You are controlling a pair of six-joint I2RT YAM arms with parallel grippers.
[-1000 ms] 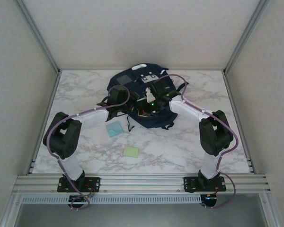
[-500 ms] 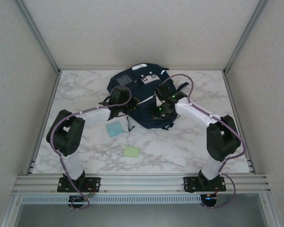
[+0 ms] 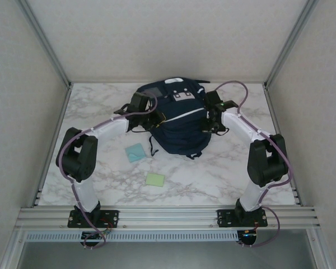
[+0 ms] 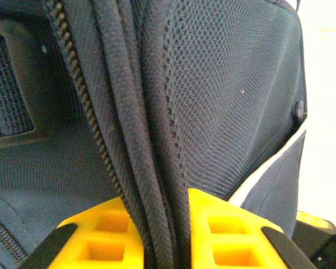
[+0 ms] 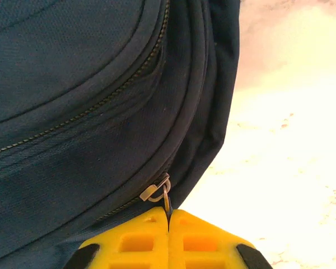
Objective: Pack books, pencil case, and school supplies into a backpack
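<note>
One navy backpack (image 3: 179,126) lies on the marbled desk (image 3: 241,174), towards its far side, with one arm reaching in on each flank. A grey square patch (image 3: 149,92) sits on the backpack's far left part, and a single white trim stripe (image 3: 182,115) crosses its middle.

The left gripper (image 4: 157,241) is at the backpack's left side. Its two yellow fingers (image 4: 227,235) are drawn in tight on a thick fold of the backpack: dark corded piping and a run of zip teeth are squeezed between them, and mesh fabric rises just behind. So it is nearly closed, with that bunched edge of the backpack in its grasp.

The right gripper (image 5: 168,241) is at the backpack's right side. Its two yellow fingers are pressed fully together, with no gap between them. The thin metal zip pull (image 5: 159,192) hangs from the backpack's zip line and disappears into the seam where the fingers meet, so the pull is pinched there.

Two square pads lie flat on the desk on the near side of the backpack, apart from each other. The light-blue pad (image 3: 136,152) is just off the backpack's near-left corner. The smaller pale-green pad (image 3: 155,179) is nearer the arm bases, well apart from the backpack. Neither gripper touches either pad.
</note>
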